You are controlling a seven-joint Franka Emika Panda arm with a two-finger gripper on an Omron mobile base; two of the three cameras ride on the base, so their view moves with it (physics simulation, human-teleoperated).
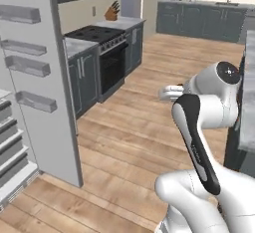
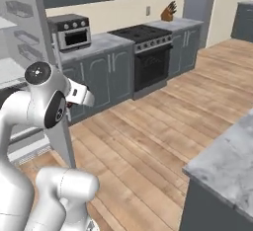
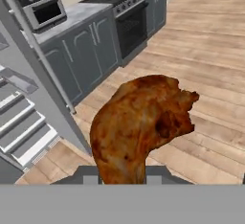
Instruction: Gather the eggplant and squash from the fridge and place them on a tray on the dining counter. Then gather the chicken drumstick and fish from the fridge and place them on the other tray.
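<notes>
Stove (image 2: 148, 40), toaster oven (image 2: 69, 30), knife block (image 2: 169, 12)

Left base view: fridge door (image 1: 42, 72) fills the left side, its door bins (image 1: 27, 65) stacked down it. Stove (image 1: 102, 53) sits upper center, knife block (image 1: 112, 12) behind it on the counter (image 1: 119, 23). Hand view: chicken drumstick (image 3: 141, 125) at center, between the jaws at bottom; toaster oven (image 3: 40, 5) upper left on the counter, stove to its right. Right base view: dining counter (image 2: 227, 163) lower right.
</notes>
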